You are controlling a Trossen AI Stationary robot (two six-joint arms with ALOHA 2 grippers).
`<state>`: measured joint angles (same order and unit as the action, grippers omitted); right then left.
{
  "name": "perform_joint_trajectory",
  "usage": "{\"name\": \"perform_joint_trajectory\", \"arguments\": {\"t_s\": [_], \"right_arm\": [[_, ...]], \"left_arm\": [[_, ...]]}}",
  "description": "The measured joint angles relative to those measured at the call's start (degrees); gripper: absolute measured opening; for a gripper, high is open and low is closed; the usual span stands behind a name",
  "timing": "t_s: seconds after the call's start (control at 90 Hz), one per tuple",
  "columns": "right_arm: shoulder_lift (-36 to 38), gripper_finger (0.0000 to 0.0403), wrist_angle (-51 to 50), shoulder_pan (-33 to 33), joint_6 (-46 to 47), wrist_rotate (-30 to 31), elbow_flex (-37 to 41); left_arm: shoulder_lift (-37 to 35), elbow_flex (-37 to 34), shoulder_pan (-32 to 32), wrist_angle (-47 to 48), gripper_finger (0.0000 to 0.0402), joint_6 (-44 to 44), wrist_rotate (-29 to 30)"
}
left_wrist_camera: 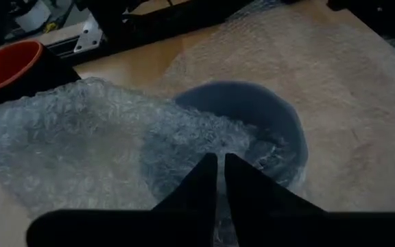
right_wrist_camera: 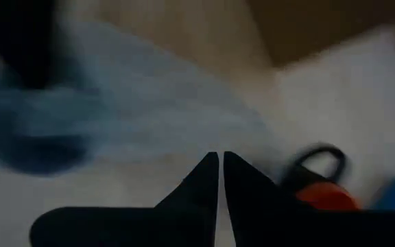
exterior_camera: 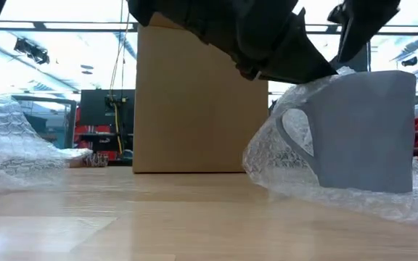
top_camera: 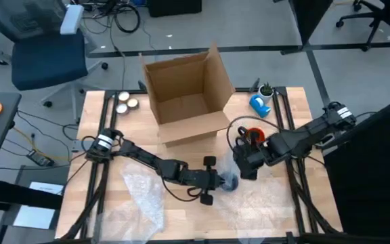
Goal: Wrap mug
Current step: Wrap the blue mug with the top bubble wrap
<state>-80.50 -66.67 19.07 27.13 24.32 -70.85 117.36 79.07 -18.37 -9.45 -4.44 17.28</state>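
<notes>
We have the grey-blue mug point(exterior_camera: 365, 130) standing upright on a sheet of bubble wrap point(left_wrist_camera: 81, 130) near the middle of the desk point(top_camera: 181, 210), its handle side partly veiled by a fold of the film that rises against its wall in the low view. The left gripper point(left_wrist_camera: 220, 171) hangs just over the mug's near rim, its fingers pressed almost together with only a sliver between them, and the edge of the wrap lies draped right ahead of the tips; we judge that they pinch that edge, though the film itself is hard to make out between them. The right gripper point(top_camera: 247, 167) sits just beside the mug on the far side from the left one, its fingers likewise drawn nearly together; whether they hold any wrap we cannot tell. We read this as the folding step: one flap is being brought up and over the mug's open mouth. The next move calls for carrying that flap across the rim while the mug stays upright, the other fingers steadying mug or sheet. Beyond the fingers stand an orange-and-black cup point(left_wrist_camera: 12, 65) and an open cardboard box point(top_camera: 185, 95).
</notes>
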Motion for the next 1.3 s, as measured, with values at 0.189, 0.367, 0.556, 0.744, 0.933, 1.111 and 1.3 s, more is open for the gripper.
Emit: {"name": "perform_joint_trajectory", "arguments": {"t_s": [0.189, 0.367, 0.556, 0.744, 0.933, 1.111, 1.3], "right_arm": [[-0.1, 0.0000, 9.2, -8.5, -8.5, -5.2, 4.2], [-1.9, 0.0000, 17.7, -11.1, -12.9, -13.9, 8.8], [-1.0, 0.0000, 22.8, -5.9, -13.2, -15.7, 8.7], [-0.5, 0.0000, 22.3, -1.6, -9.8, -15.6, 8.7], [-0.7, 0.0000, 24.6, 2.0, -8.0, -13.8, 8.7], [-0.7, 0.0000, 27.7, 3.7, -7.8, -14.1, 8.7], [-0.9, 0.0000, 27.8, 5.2, -6.1, -16.2, 8.7]], "left_arm": [[0.0, 0.0, 0.0, 0.0, 0.0015, -0.5, 0.0], [0.0, 0.0, 0.0, 0.1, 0.0015, -1.3, 0.0], [0.0, 0.0, 0.7, 0.2, 0.0015, 2.1, 0.1], [-0.1, 0.0, 1.4, 0.8, 0.0015, 4.5, 0.2], [-0.1, 0.0, 1.6, 0.8, 0.0015, 5.0, 0.3], [-0.1, 0.0, 1.9, 0.6, 0.0015, 4.9, 0.4], [-0.1, -0.1, 1.9, 0.3, 0.0015, 4.3, 0.8]]}}
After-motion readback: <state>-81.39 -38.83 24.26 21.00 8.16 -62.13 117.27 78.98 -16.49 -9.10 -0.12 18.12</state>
